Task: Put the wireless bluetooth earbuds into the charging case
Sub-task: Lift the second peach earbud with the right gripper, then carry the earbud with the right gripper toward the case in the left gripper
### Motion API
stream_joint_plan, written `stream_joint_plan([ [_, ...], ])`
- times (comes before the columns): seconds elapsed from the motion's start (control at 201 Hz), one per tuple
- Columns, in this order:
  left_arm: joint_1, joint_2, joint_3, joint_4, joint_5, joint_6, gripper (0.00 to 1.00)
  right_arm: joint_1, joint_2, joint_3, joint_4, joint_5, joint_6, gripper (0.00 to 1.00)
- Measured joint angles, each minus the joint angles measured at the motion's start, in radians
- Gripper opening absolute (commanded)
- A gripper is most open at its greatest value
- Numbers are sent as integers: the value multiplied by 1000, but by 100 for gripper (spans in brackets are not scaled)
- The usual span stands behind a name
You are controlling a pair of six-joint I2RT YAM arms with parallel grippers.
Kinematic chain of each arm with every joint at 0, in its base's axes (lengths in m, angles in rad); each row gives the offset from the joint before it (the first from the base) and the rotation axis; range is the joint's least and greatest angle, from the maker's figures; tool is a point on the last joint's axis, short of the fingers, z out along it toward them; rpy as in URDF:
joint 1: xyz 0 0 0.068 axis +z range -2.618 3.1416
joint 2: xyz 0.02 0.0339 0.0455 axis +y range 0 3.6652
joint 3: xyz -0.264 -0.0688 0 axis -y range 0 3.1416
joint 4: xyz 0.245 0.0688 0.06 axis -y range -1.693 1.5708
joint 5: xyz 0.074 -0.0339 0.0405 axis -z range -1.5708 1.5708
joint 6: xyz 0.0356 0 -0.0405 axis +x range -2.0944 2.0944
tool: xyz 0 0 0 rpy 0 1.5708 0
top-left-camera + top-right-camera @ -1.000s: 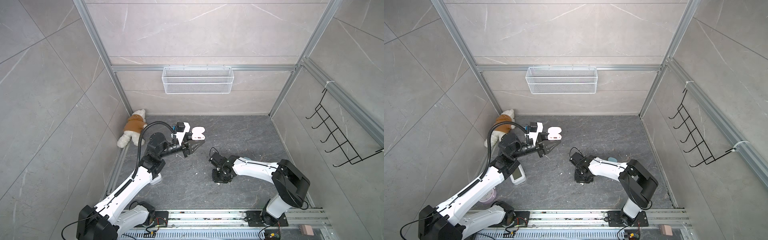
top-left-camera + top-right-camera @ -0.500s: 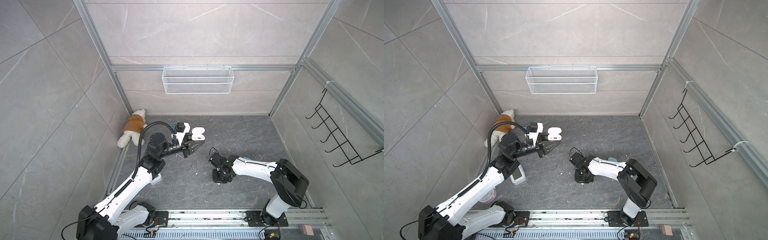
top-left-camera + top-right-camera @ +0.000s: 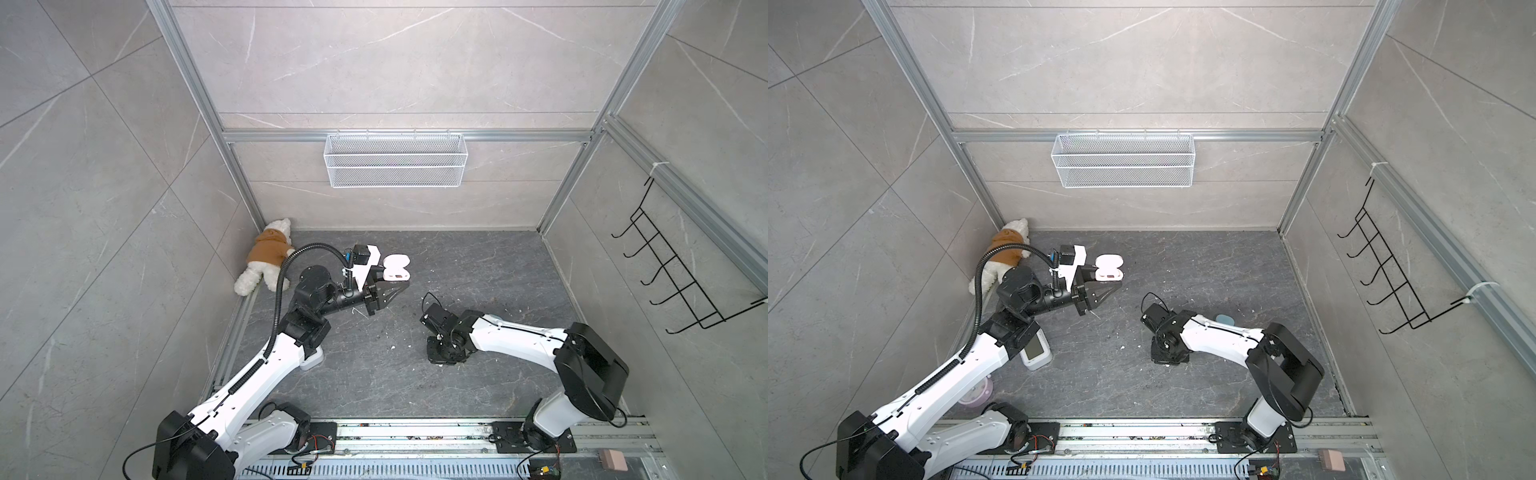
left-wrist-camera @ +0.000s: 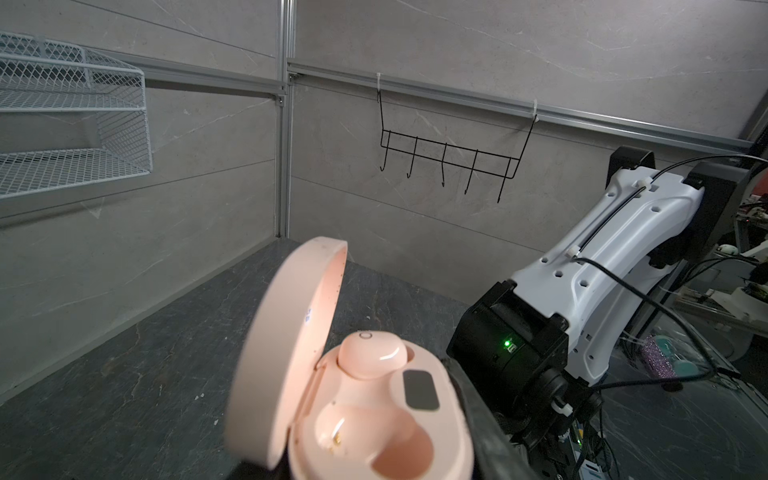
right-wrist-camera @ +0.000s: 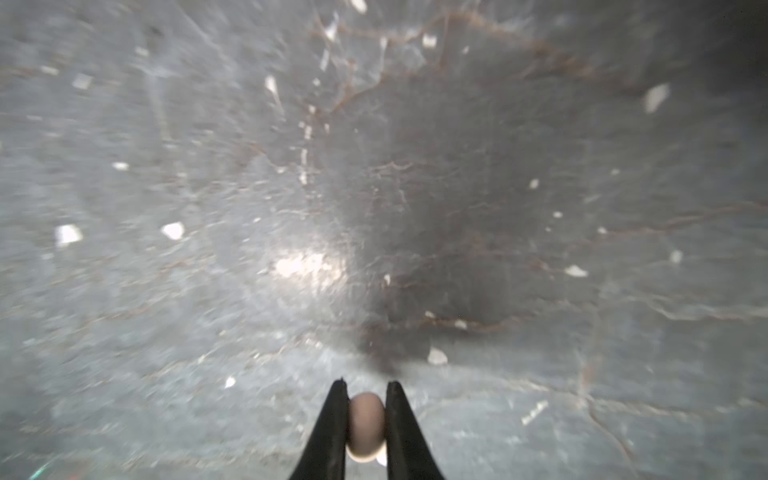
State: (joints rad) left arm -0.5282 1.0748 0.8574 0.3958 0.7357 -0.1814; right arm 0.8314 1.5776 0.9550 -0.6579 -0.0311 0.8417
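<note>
Peach earbud (image 5: 365, 428) is pinched between the right end effector (image 5: 367, 383) fingers, close to the worktop (image 5: 249, 208). Second earbud (image 4: 371, 355) is seated in the open charging case (image 4: 282, 353), which is clamped by the left end effector (image 3: 395, 286).
</note>
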Motion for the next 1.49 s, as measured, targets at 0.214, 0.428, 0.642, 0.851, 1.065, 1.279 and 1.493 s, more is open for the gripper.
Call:
stream_joint_plan([
  [0.214, 0, 0, 0, 1, 0, 0, 1, -6, -165, 89, -89, 18, -6, 17],
  [0.428, 0, 10, 0, 2, 0, 0, 1, -23, -291, 270, -171, 45, -37, 17],
  [0.642, 0, 22, 0, 5, 1, -1, 1, -24, -374, 394, -206, 55, -54, 18],
  [0.851, -15, 25, 0, 10, 2, 0, 1, -24, -435, 477, -184, 45, -83, 18],
  [1.065, -65, 34, 3, 20, 0, 14, 1, -24, -457, 506, -72, -30, -103, 18],
  [1.279, -95, 81, 3, 106, -1, 17, 1, -24, -475, 512, 45, -106, -104, 18],
  [1.493, -126, 136, 3, 197, 0, 14, 1, -24, -492, 489, 166, -180, -92, 19],
])
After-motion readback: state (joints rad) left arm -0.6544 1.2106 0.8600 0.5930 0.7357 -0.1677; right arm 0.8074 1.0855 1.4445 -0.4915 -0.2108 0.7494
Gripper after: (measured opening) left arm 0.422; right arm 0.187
